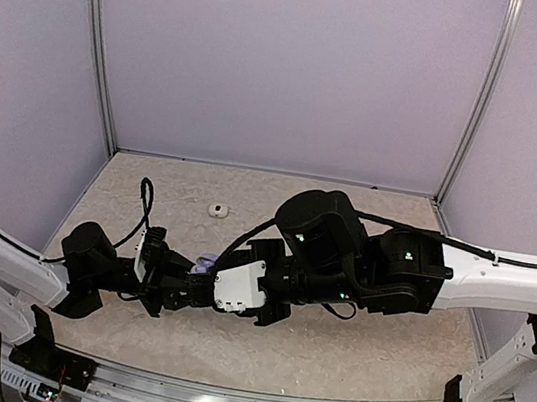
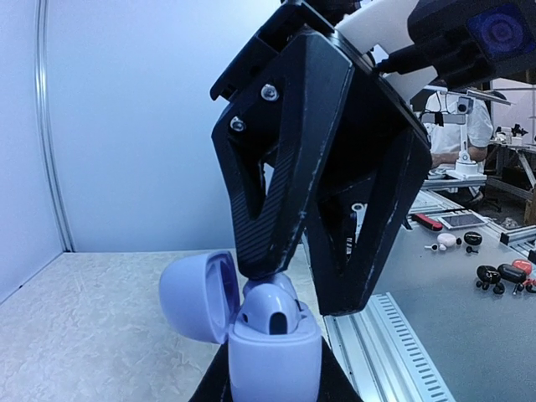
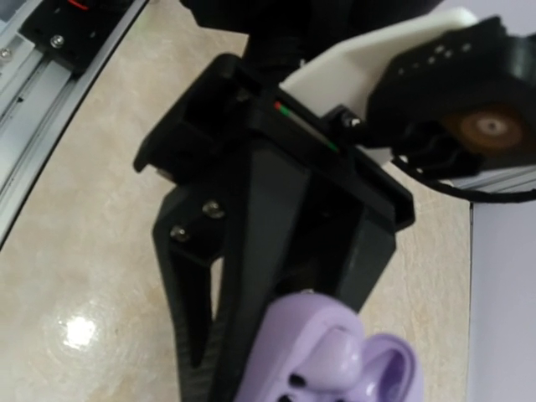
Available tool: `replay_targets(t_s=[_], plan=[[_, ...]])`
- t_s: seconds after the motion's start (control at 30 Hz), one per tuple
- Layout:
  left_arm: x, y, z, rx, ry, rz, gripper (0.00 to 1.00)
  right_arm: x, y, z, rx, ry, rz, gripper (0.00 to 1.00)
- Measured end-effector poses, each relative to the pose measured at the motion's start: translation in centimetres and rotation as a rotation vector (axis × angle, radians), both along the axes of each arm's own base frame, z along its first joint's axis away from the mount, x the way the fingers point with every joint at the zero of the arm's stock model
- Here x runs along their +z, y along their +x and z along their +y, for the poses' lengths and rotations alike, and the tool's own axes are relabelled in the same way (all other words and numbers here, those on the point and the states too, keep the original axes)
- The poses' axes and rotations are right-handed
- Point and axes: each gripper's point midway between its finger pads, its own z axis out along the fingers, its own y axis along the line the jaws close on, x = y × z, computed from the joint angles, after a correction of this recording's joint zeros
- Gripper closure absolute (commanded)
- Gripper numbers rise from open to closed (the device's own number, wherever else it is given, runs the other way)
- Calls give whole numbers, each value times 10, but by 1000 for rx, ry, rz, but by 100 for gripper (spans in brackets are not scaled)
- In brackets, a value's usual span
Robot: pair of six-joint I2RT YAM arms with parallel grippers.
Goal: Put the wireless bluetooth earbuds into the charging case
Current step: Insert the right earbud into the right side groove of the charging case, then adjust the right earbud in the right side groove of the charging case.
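Observation:
My left gripper [image 1: 183, 285] is shut on the base of a lilac charging case [image 1: 204, 264] and holds it upright above the table, lid open to the left. In the left wrist view the case [image 2: 275, 356] has one lilac earbud [image 2: 270, 308] seated in front. A second lilac piece [image 2: 285, 281] sits just behind it, under one fingertip of my right gripper [image 2: 306, 289]. The right gripper's fingers stand a little apart with nothing between them. The right wrist view shows the case [image 3: 322, 360] in the left gripper [image 3: 310, 335]; the right gripper's own fingers do not show there.
A small whitish object [image 1: 219, 210] lies on the beige table [image 1: 366, 357] behind the grippers; too small to identify. The aluminium rail [image 2: 402, 343] runs along the near edge. The arms cross the table's middle. Lilac walls enclose the back and sides.

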Motion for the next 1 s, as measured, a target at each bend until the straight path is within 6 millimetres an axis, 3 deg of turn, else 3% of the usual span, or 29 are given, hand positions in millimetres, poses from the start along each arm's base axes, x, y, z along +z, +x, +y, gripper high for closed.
replay_targets(t_s=[0.33,0.57,1.0], plan=[[6,6,3,28,-22,-8,95,5,1,3,1,22,-6,59],[11,11,5,55,-40,-14,95,8,1,5,0,55,-12,63],[15,12,7,65,-52,-20,95,9,5,-1,-32,91,-10,57]])
